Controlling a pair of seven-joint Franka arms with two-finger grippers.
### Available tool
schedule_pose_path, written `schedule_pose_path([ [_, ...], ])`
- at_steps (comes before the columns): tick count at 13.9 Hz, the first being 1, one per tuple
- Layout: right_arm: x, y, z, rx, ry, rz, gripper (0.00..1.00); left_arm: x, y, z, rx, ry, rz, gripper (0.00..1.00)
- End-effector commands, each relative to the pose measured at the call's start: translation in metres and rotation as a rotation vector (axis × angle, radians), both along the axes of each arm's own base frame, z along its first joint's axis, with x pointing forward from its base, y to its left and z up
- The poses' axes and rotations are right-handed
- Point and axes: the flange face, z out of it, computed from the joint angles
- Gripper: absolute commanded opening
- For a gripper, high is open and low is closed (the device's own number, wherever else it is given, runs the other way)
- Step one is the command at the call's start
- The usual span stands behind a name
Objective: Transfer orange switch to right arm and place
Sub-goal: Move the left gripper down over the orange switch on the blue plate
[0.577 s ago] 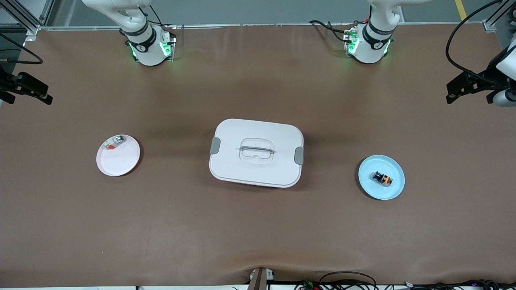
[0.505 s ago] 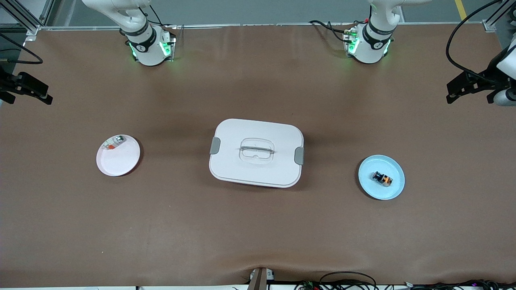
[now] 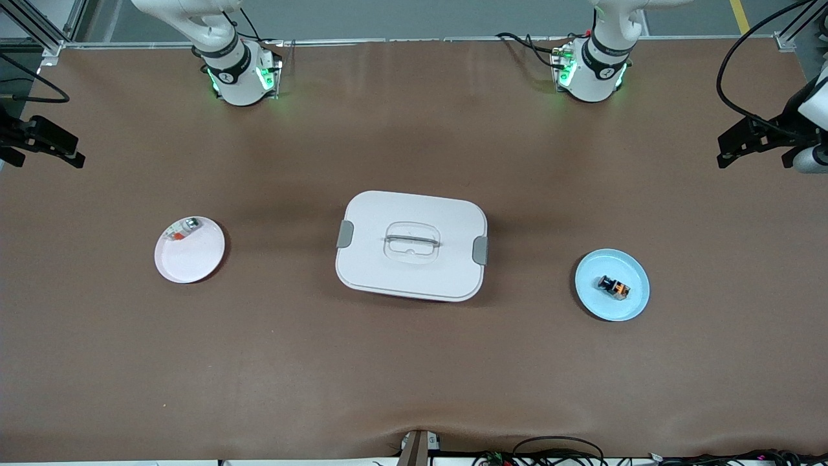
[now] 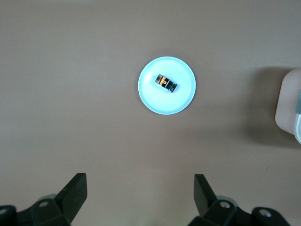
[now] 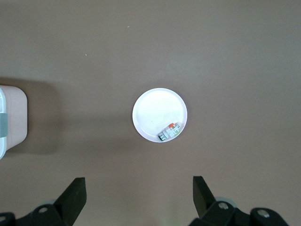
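Brown table (image 3: 414, 362) under even light, grey floor (image 3: 414, 19) along its top edge

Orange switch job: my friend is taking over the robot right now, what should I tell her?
Left gripper: open, empty, high over the table by the blue plate.
Right gripper: open, empty, high over the table by the white plate.
Orange switch: lying on the blue plate, toward the left arm's end.
Small silvery-and-red piece: at the white plate's rim.
Closed white box: between the plates.
Done: nothing yet.
Left: left arm picks up the switch, hands it over, right arm places it.
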Motion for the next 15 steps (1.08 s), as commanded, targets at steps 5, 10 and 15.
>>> schedule_pose_path([
  [5,0.002,0.001,0.005,-0.002,-0.003,0.000,1.00,0.026,0.002,-0.100,-0.002,0.034,-0.026,1.00],
  [10,0.002,0.000,0.005,-0.002,-0.004,0.000,1.00,0.058,-0.001,-0.204,-0.008,0.039,-0.133,1.00],
  [15,0.002,0.000,0.005,-0.002,-0.004,0.000,1.00,0.084,0.005,-0.272,-0.019,0.022,-0.360,1.00],
])
